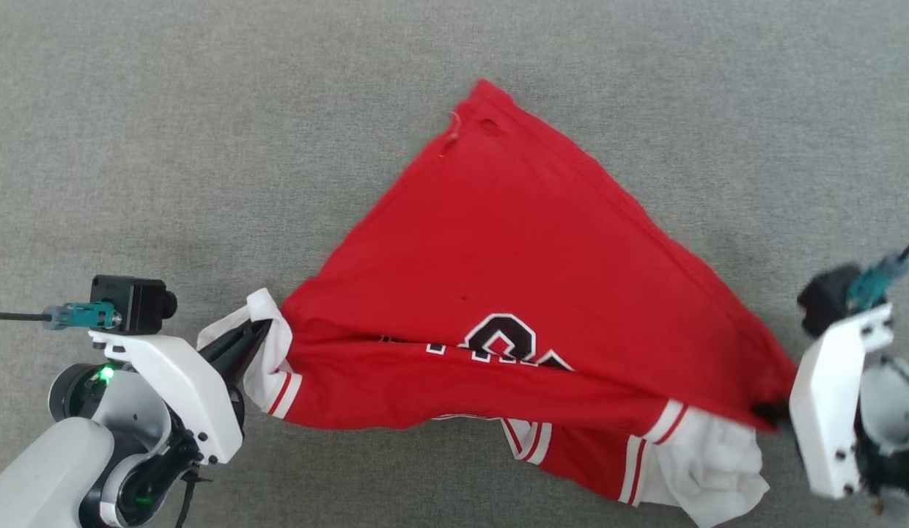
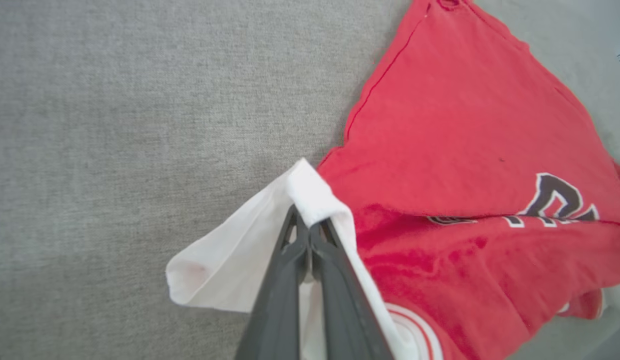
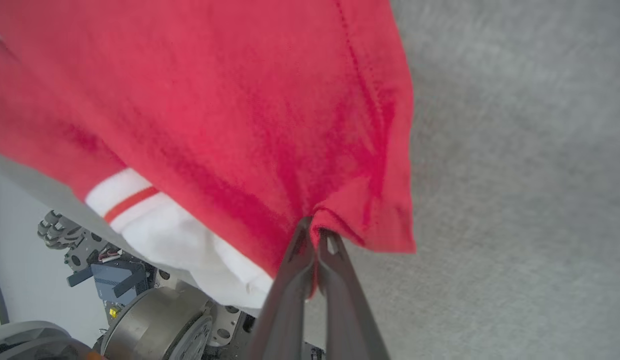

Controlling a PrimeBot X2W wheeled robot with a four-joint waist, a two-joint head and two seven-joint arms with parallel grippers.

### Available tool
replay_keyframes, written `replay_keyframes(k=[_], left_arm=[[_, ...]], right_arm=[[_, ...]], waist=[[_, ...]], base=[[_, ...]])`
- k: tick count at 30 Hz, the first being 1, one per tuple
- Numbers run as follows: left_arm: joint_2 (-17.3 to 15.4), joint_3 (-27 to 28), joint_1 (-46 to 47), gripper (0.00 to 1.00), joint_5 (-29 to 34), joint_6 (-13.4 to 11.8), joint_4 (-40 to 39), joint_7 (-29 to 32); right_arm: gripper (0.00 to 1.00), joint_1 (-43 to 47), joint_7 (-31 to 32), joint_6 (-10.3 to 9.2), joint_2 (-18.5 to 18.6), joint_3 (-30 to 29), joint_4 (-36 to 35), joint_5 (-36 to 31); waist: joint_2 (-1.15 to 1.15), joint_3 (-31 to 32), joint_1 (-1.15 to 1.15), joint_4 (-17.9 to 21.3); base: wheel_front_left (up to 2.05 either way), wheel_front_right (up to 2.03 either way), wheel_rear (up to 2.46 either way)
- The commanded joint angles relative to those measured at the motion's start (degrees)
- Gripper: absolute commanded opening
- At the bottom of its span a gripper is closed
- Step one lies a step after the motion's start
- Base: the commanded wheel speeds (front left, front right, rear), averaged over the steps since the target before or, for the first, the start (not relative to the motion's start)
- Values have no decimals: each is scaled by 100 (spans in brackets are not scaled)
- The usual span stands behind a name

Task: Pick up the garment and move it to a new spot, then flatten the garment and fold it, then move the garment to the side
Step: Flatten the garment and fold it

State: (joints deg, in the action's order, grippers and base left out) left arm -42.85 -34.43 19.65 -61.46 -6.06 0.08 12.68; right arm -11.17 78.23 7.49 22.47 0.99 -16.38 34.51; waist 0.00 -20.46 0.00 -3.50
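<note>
the only writing i can find is the black lettering (image 1: 509, 345) with white outlines on the garment (image 1: 498, 242). a fold cuts across it, so only the tops of the characters show in the head view and a curved fragment in the left wrist view (image 2: 555, 200). i can't read a word or number from either. i see no brand tag.

my left arm comes in from the lower left. the left gripper (image 1: 253, 334) points up and to the right, and its jaws are clamped together on a bunched white sleeve (image 2: 240, 270). the left wrist view (image 2: 307, 227) shows the fabric wrapped over the fingertips.

my right arm sits at the right edge with its white housing upright. the right gripper (image 1: 771, 414) reaches left, pinched tight on a red corner of the hem. the right wrist view (image 3: 315, 227) shows both fingers pressed together with red cloth gathered between them.

the garment is stretched between the two grippers across the grey surface (image 1: 168, 147). it forms a rough triangle, with its far tip near the top centre of the head view and apparently lying on that surface. the near edge sags. a second white sleeve with red-striped trim (image 1: 707, 462) hangs at the lower right, beside the right gripper.
</note>
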Motion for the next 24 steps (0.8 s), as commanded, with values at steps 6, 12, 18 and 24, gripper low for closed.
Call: replay_keyframes(k=[6, 12, 18, 24], left_arm=[[69, -30, 97, 0, 10, 44, 27, -9], [141, -98, 92, 0, 21, 125, 127, -46], [229, -159, 81, 0, 2, 173, 138, -45], [374, -267, 199, 0, 29, 237, 171, 17]], right_arm=[[0, 579, -643, 1, -353, -28, 269, -441], [100, 491, -1304, -1, -227, 158, 543, -496], [100, 474, -1137, 1, -20, -223, -345, -371], [100, -265, -1430, 1, -258, -436, -1035, -738]], waist=[[0, -97, 0, -75], [0, -53, 0, -153], [0, 22, 0, -313], [0, 10, 0, -588]], base=[[0, 0, 0], [0, 0, 0], [0, 0, 0], [0, 0, 0]])
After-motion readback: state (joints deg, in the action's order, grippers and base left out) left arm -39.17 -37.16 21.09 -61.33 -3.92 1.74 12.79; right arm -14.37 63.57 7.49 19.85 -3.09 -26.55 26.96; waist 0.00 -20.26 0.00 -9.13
